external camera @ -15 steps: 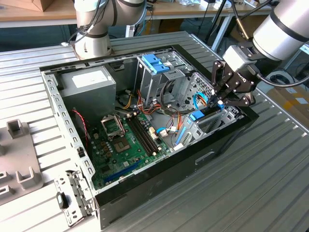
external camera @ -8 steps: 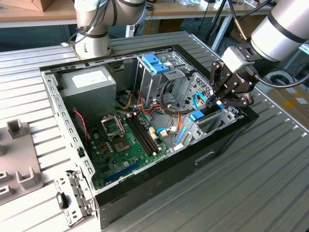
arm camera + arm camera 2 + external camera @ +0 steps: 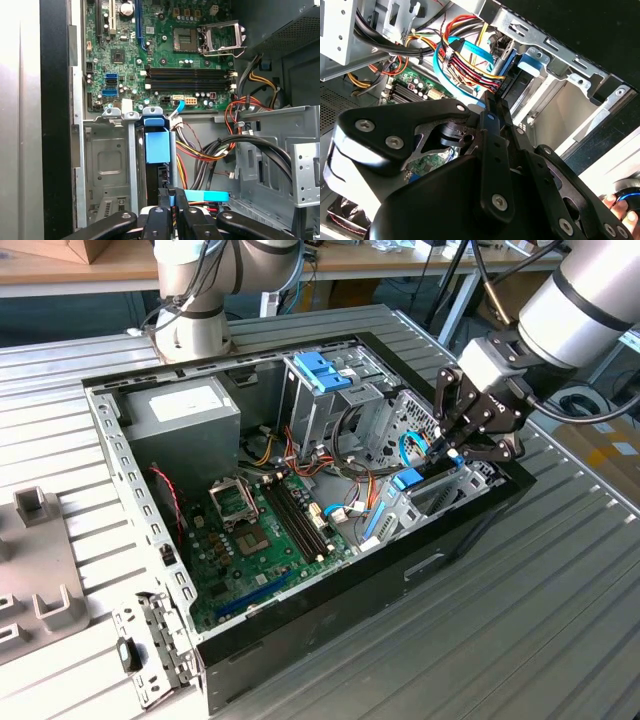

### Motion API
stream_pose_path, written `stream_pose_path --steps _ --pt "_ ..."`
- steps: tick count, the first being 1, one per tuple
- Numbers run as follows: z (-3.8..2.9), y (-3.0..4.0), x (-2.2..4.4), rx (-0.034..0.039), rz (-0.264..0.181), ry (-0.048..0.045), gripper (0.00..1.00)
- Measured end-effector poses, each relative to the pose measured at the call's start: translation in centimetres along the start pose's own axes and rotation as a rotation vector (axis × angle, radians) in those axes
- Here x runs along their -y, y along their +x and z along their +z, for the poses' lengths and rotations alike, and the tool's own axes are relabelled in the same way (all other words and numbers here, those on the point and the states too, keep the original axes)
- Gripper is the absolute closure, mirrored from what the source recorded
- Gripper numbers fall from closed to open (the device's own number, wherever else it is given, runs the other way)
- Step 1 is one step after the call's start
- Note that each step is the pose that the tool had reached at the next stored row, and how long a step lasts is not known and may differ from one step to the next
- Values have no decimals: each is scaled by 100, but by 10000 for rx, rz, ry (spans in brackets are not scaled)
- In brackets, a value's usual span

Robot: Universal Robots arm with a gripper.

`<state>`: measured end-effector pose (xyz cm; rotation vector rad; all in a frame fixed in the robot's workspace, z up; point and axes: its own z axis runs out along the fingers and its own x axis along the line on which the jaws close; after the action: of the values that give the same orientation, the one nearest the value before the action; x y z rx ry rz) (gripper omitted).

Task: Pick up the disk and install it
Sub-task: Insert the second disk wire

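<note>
The disk stands on edge in a slot of the metal drive cage, at the end of the open computer case towards the exterior view's right. Its light blue frame shows between the cage walls. My gripper reaches down into the cage from the right. Its black fingers are close together on the blue-edged end of the disk. In the second wrist view, the gripper points at the disk's blue frame inside the cage.
Bundled cables and a light blue flat cable run beside the cage. The green motherboard, a grey power-supply box and a blue-handled cage are inside the case. A second arm's base stands behind it.
</note>
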<state>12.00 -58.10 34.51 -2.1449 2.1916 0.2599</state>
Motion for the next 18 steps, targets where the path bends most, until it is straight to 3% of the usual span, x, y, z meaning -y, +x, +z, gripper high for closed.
stream_pose_path --steps 18 --pt "28 26 32 -10 -61 -10 84"
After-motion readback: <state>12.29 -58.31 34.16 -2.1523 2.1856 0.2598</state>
